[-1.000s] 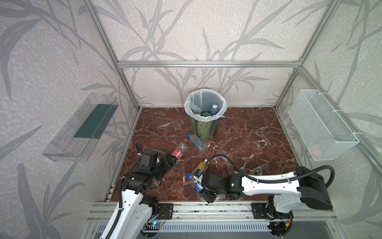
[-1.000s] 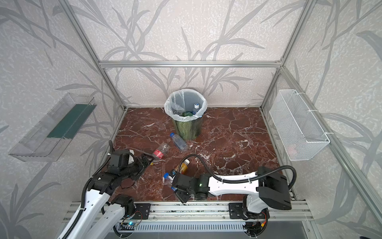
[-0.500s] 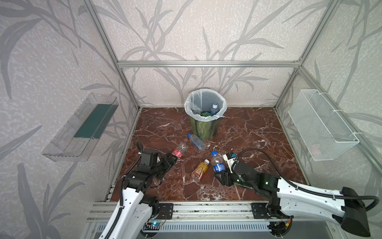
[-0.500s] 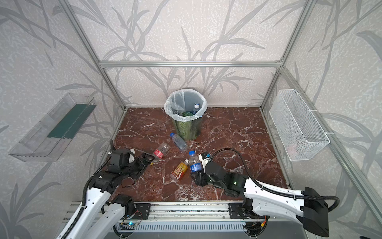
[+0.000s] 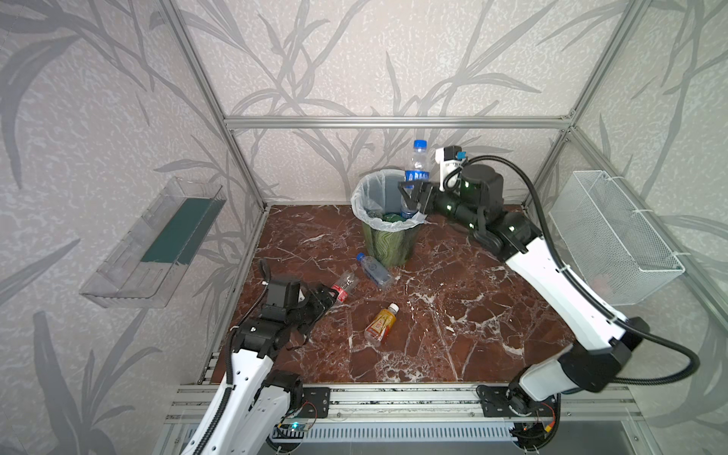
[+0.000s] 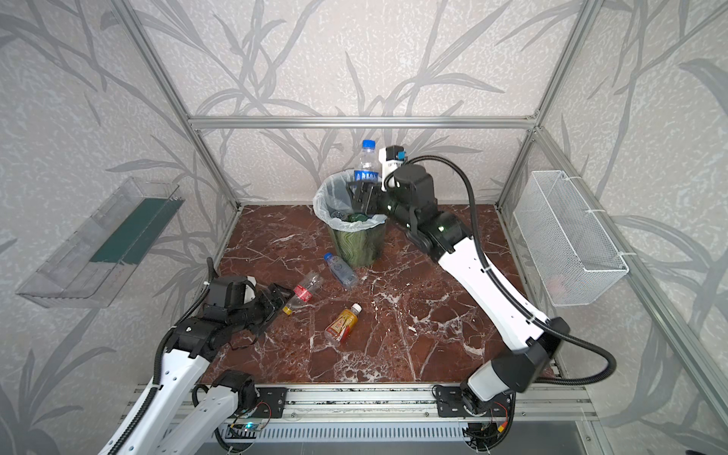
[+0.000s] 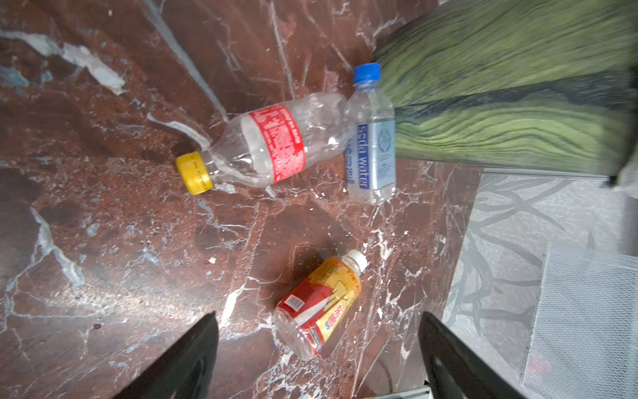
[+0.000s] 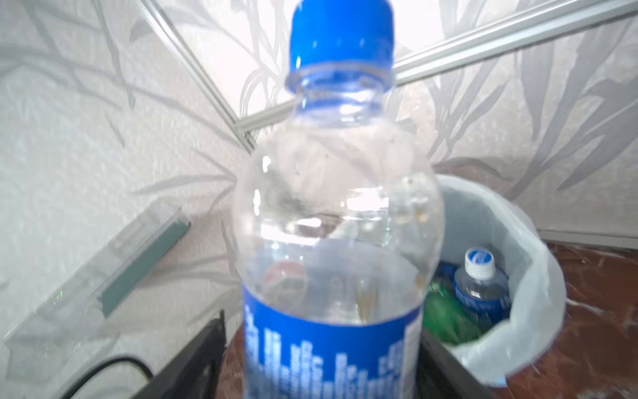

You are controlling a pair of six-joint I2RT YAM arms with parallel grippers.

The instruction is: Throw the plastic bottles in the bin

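Observation:
My right gripper [image 5: 409, 197] [image 6: 360, 197] [image 8: 321, 338] hovers over the bin [image 5: 388, 244] [image 6: 356, 244], whose bag liner [image 8: 538, 276] holds other bottles [image 8: 481, 290]. Its jaws stand open. A clear blue-labelled bottle [image 5: 417, 165] [image 6: 366, 161] [image 8: 338, 207] stands upright between them, with a gap at one finger. My left gripper [image 5: 329, 293] [image 6: 279, 295] [image 7: 317, 321] is open and low over the floor, just short of a red-labelled bottle [image 5: 344, 285] [image 7: 272, 145]. A blue-capped bottle [image 5: 374, 270] [image 7: 371, 148] lies at the bin's foot. An amber bottle [image 5: 380, 325] [image 7: 317, 304] lies mid-floor.
A white wire-mesh basket [image 5: 614, 236] hangs on the right wall and a clear plastic tray [image 5: 153, 240] on the left wall. Aluminium frame posts stand at the corners, and a rail [image 5: 394, 398] runs along the front edge of the marble floor.
My right arm swung from the front of the floor up to the bin, carrying the blue-labelled bottle, and its jaws have opened. The left arm has stayed put.

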